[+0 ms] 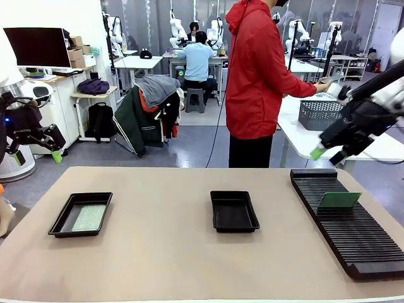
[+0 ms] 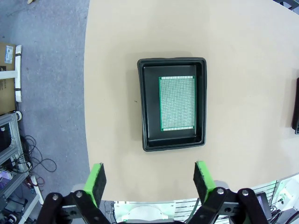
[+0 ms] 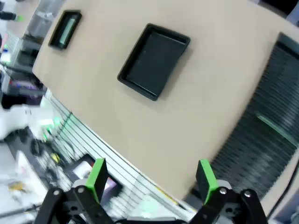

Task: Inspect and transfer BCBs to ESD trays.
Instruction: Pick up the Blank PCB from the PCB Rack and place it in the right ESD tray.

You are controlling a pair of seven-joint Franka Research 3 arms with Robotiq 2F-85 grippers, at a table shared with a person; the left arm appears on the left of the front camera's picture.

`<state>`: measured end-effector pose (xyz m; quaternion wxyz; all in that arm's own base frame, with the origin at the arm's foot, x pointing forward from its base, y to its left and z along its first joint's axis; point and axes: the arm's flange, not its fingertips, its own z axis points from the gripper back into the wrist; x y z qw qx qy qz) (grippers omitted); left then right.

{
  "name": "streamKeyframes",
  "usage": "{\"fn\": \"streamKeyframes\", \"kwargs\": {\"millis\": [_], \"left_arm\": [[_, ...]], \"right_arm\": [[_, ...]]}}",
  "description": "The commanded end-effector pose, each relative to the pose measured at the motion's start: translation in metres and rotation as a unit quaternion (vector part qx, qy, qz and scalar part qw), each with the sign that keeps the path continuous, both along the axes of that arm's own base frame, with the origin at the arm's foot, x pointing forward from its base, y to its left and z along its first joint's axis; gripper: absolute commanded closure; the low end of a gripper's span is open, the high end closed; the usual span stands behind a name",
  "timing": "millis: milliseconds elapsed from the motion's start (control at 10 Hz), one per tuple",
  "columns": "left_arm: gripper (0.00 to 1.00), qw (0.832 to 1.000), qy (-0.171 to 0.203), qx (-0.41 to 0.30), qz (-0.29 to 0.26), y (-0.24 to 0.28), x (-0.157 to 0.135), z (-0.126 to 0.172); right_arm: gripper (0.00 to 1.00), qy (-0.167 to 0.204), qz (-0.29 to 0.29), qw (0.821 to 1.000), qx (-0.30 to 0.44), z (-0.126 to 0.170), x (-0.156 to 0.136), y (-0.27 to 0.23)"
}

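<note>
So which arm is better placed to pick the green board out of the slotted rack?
Right. The open right pincer hangs close to the long black ribbed rack, near the thin green circuit board standing in it. The open left pincer is over the leftmost glossy black tray, which already holds a board.

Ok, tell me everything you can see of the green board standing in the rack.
The board is a thin, flat green rectangle; no detail shows on its face. It stands on a long edge in a slot of the long black ribbed rack, near the rack's far end, at the right of the table. Only the rack touches it. From the right wrist it shows as a thin green strip.
</note>
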<state>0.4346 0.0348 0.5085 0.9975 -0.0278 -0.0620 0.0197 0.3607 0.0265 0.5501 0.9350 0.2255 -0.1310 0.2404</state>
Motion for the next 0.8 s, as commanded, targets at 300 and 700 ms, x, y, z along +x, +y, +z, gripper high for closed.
{"fn": "streamKeyframes", "kwargs": {"millis": [300,700], "left_arm": [[0.00,1.000,-0.003,0.000,0.001,0.001,0.000,-0.003],[0.00,1.000,-0.003,0.000,0.001,0.001,0.000,-0.003]], "right_arm": [[0.00,-0.083,0.261,0.955,-0.111,0.056,0.006,-0.045],[0.00,-0.077,0.429,0.866,-0.245,0.088,0.005,-0.060]]}}
